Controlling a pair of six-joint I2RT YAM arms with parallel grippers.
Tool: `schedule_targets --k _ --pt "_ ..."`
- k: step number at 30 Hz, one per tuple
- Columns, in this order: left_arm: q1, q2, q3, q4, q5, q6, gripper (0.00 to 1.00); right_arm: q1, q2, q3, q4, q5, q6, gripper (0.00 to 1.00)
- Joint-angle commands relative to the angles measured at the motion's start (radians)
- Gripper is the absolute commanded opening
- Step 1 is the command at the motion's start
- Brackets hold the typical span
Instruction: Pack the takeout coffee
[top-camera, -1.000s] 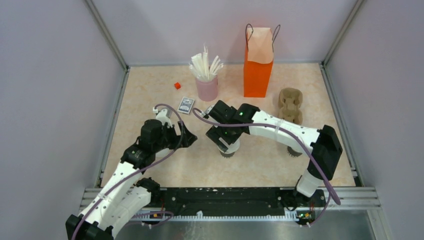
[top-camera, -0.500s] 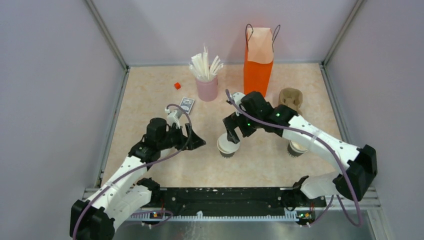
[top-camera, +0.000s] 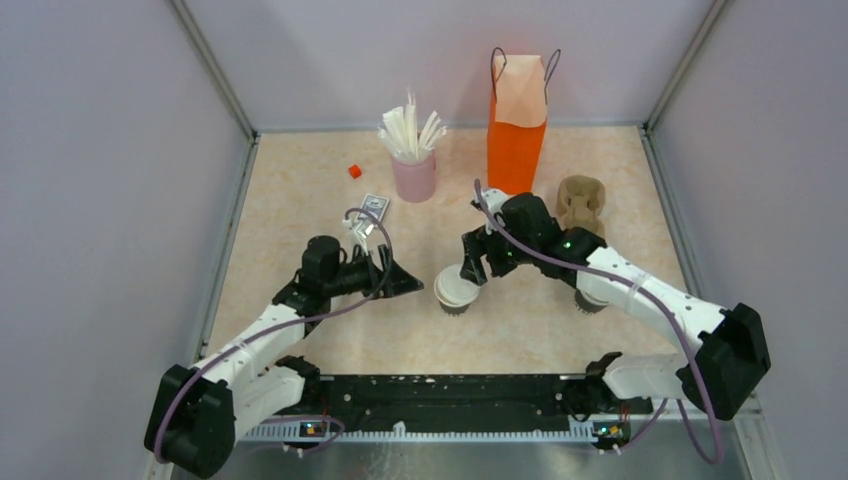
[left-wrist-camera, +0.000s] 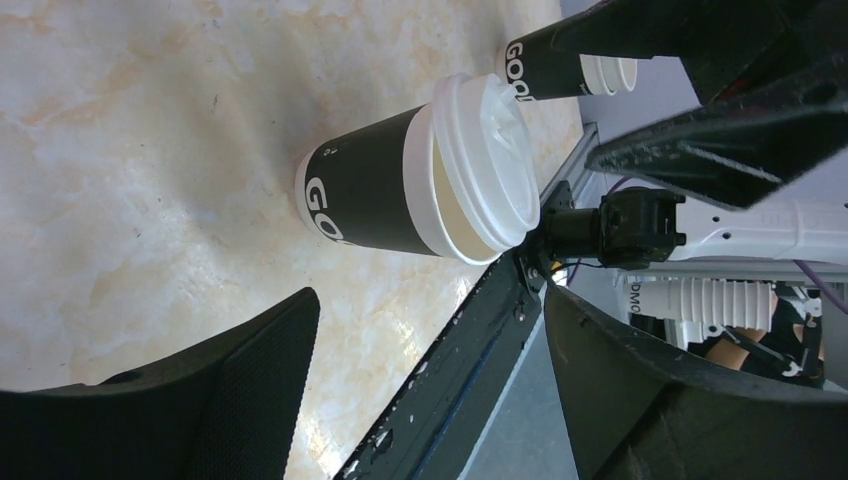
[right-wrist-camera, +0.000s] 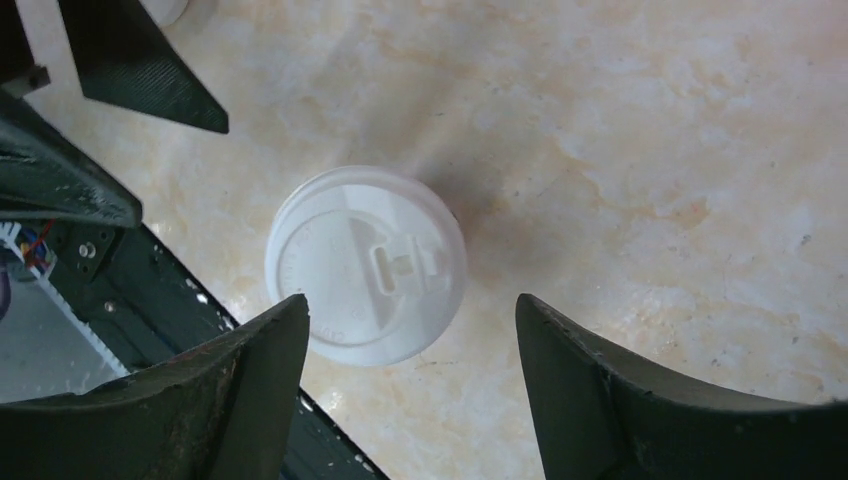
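Top external view: the table (top-camera: 320, 190) is the biggest thing here, and the 2 arms reach in over it from the near edge toward its middle. Next in size, the orange bag (top-camera: 516, 150) stands upright at the far side with its mouth open, well apart from the cup. The pink holder of straws (top-camera: 414, 175) is to its left and a brown pulp carrier (top-camera: 582, 205) to its right. The takeout coffee (top-camera: 456, 289) stands upright near the table's middle, lid resting crooked on top and not pressed on, between the 2 grippers. The left gripper (top-camera: 408, 282) lies low just to its left, jaws spread and empty, and its wrist view shows the cup side-on, clear of the fingers (left-wrist-camera: 200, 400). The right gripper (top-camera: 480, 265) hangs just behind and above the cup, jaws likewise spread and holding nothing. Its wrist view looks down on the white lid, which lies beyond the fingers (right-wrist-camera: 200, 400) rather than between them. The cup is probably light, though whether it is filled cannot be told. Its paper wall would likely dent under a hard squeeze, and the smooth press-fit lid could fall off. The safest hold is therefore around the dark wall at mid-height, below the lid rim, kept upright. A second dark cup (left-wrist-camera: 545, 65) stands further right, and smallest are a card (top-camera: 374, 207) and a red cube (top-camera: 354, 171)
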Motion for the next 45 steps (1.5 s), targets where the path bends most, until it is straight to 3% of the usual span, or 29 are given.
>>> schedule_targets --k 1,4,22,45 --pt "0.0 0.021 -0.022 0.157 0.045 -0.057 0.87 -0.057 -0.085 -0.094 0.187 -0.033 0.132 0.7" --pt "-0.003 0.04 -0.022 0.18 0.047 -0.069 0.85 -0.077 -0.109 -0.169 0.288 -0.094 0.194 0.67" --pt "-0.052 0.137 -0.086 0.375 0.1 -0.178 0.73 -0.086 -0.051 -0.208 0.321 -0.095 0.175 0.68" --pt "-0.069 0.185 -0.11 0.486 0.098 -0.224 0.73 -0.086 -0.073 -0.248 0.407 -0.241 0.228 0.7"
